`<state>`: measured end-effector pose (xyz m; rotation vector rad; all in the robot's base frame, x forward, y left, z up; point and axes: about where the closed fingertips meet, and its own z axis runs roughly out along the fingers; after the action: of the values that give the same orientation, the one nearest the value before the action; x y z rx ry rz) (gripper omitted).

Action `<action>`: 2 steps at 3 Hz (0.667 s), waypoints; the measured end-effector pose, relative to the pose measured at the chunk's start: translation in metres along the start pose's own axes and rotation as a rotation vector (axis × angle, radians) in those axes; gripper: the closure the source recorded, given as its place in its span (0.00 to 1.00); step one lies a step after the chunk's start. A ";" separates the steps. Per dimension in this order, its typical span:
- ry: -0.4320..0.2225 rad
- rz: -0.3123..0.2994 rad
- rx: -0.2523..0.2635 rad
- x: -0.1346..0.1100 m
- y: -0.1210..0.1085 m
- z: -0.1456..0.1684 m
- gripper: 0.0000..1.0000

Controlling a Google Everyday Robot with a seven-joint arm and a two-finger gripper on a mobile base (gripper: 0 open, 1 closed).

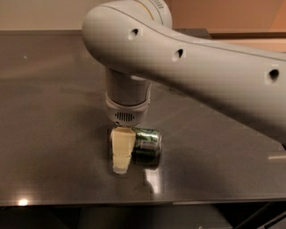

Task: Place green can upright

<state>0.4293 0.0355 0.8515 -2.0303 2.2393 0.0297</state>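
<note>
The green can lies on its side on the dark table, near the front edge, its silver end facing right. My gripper hangs from the big white arm and is down at the can's left half. Its cream front part covers that end of the can. The can's left end is hidden behind the gripper.
The table's front edge runs just below the can. The white arm stretches from the upper middle to the right edge and hides the table behind it. A wall stands behind the table.
</note>
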 end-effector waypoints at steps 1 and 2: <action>-0.012 0.024 -0.001 0.001 0.000 0.004 0.06; -0.023 0.038 0.003 -0.001 0.002 0.004 0.24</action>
<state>0.4274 0.0374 0.8475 -1.9759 2.2627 0.0521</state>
